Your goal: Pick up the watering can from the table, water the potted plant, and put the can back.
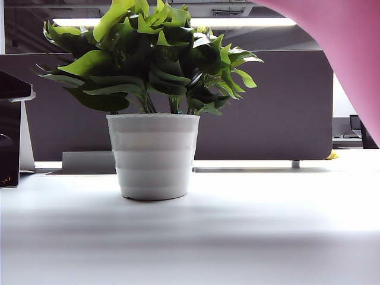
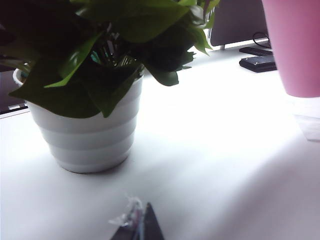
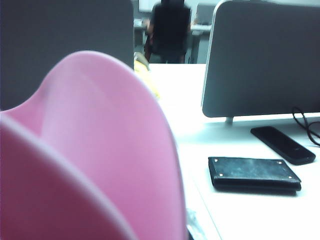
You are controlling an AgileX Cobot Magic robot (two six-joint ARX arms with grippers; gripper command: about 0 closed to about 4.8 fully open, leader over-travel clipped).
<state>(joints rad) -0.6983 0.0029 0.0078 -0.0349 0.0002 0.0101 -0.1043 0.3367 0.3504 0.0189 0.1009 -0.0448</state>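
The potted plant (image 1: pixel 153 155), green leaves in a white ribbed pot, stands on the white table (image 1: pixel 267 231) left of centre. The pink watering can (image 1: pixel 350 53) hangs in the upper right corner of the exterior view, clear of the tabletop. In the right wrist view the watering can (image 3: pixel 100 160) fills the near field and hides my right gripper, which holds it; its spout is out of view. My left gripper (image 2: pixel 141 222) is about level with the pot's rim, to the left of the pot (image 2: pixel 87 140), its fingers together and empty, a shred of clear film stuck at the tips. The can (image 2: pixel 295 45) is off to one side.
A dark grey partition panel (image 1: pixel 279 107) runs along the back of the table. A black wallet (image 3: pixel 255 173) and a black remote (image 3: pixel 282 144) lie on the table beyond the can. A dark device (image 1: pixel 9 136) stands at the far left edge.
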